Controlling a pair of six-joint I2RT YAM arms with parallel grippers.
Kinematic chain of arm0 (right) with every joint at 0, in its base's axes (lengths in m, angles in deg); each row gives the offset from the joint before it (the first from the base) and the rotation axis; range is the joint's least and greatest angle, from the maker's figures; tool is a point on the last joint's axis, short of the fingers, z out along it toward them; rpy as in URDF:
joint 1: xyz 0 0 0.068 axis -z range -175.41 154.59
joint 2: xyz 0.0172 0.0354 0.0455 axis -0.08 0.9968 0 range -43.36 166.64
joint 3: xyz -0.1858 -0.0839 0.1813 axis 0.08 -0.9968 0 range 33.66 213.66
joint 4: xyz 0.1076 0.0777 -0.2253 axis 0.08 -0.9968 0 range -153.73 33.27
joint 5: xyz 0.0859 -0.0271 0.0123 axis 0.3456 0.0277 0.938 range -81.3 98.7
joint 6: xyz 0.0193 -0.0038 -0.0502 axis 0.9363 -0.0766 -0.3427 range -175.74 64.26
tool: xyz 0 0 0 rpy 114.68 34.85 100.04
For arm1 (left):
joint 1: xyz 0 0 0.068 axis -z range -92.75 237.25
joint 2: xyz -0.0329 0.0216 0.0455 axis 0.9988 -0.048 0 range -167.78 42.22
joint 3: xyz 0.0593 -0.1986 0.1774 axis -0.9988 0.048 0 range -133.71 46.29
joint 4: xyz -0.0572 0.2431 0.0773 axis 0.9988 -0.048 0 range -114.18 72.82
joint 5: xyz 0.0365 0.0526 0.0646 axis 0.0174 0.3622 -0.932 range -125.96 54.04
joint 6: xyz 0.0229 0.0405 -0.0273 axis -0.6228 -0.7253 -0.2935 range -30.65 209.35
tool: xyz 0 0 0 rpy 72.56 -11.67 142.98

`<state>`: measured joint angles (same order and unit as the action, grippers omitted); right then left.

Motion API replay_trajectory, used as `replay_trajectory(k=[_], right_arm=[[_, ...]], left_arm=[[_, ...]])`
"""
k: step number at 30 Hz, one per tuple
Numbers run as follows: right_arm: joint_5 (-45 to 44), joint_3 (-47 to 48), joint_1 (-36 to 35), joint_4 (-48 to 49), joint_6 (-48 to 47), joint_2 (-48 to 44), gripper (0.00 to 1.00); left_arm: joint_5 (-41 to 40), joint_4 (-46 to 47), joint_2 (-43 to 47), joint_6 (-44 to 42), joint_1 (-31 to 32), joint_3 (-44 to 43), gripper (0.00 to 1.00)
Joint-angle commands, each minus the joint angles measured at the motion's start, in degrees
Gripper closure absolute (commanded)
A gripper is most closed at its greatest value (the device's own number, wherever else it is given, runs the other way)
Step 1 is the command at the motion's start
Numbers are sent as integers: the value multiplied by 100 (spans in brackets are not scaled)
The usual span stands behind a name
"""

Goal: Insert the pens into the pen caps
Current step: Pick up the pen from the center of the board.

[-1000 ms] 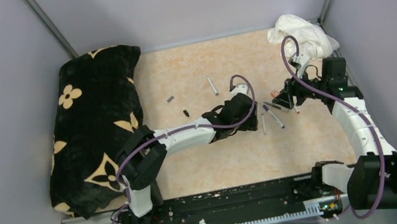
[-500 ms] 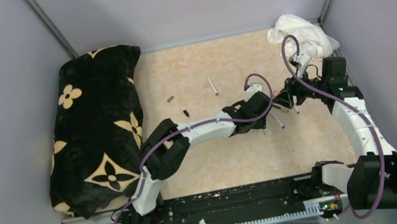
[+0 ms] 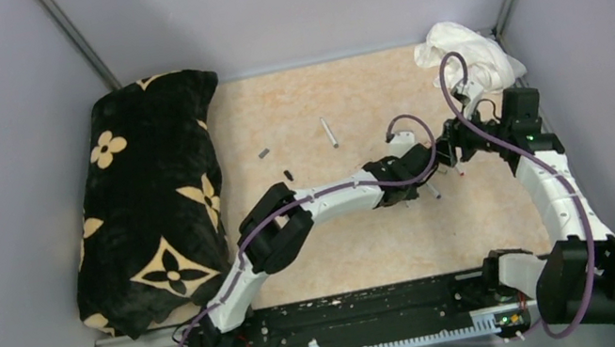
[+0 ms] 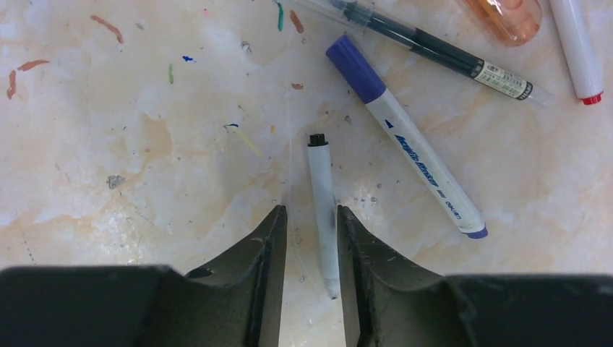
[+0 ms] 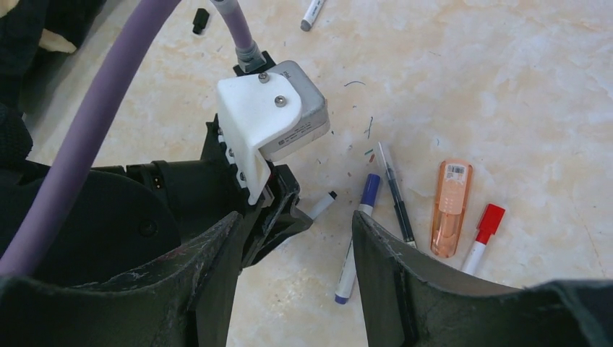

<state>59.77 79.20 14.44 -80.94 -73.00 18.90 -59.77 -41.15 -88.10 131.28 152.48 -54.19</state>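
Left claw (image 4: 311, 213) is down at the desk (image 4: 144, 144), straddling the black-tip pen (image 4: 323, 217). The jaws are narrow but not clamped. The pen sits against one finger (image 4: 354, 267), and there is a visible gap to the other finger. The pen is uncapped and flat on the desk, tip pointing back toward the claw.

Right claw (image 5: 296, 215) is released, jaws wide with nothing between them. It hangs just beside the left claw, over the pen cluster.

Positions relative to the highlighter (image 5: 452, 210), which is orange and lies flat:
- clear pen (image 5: 394, 195): just beside it on the left-arm side, not touching
- purple-cap pen (image 5: 358, 246): next over on the same side, capped, close to the clear pen
- black-tip pen: beyond the purple-cap pen, apart from it, half under the left claw in the right wrist view
- red-cap pen (image 5: 483, 233): just beside the highlighter on the opposite side, capped
- grey pen (image 3: 329, 132): well apart, farther back on the desk toward the left-arm side
- black cap (image 3: 289, 175): loose and well apart, further toward the left-arm side than the grey pen
- other cap (image 3: 264, 153): loose, near the black cap; colour too small to call

Pillow (image 3: 154, 191) runs along the desk's left edge. White cloth (image 3: 469, 54) is bunched in the far right corner, behind the right arm.
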Motion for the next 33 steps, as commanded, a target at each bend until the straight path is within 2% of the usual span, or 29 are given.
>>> replay_trajectory(k=[1, 6, 10, 16, 20, 26, 30, 33], right_arm=[[179, 96, 101, 237, 56, -137, 44], [206, 86, 121, 250, 64, -139, 45], [242, 69, 132, 263, 73, -144, 44], [314, 53, 140, 276, 73, -143, 44], [350, 34, 136, 293, 73, -163, 44], [513, -35, 140, 346, 52, -216, 45], [713, -67, 140, 290, -155, -267, 45], [1021, -133, 140, 294, -341, -377, 45]], left_arm=[[-346, -598, -188, 222, 59, -139, 66], [-533, -846, -195, 166, 93, 51, 74], [-673, -1053, -8, -58, 104, 517, 75], [-570, 19, 847, -1104, 92, 2195, 82], [-589, 115, 1068, -1428, 14, 2562, 93], [-597, 135, 1429, -1701, -79, 3125, 94], [-103, 713, 1858, -1741, -272, 3808, 100], [309, 1187, 2182, -1766, -406, 4280, 100]])
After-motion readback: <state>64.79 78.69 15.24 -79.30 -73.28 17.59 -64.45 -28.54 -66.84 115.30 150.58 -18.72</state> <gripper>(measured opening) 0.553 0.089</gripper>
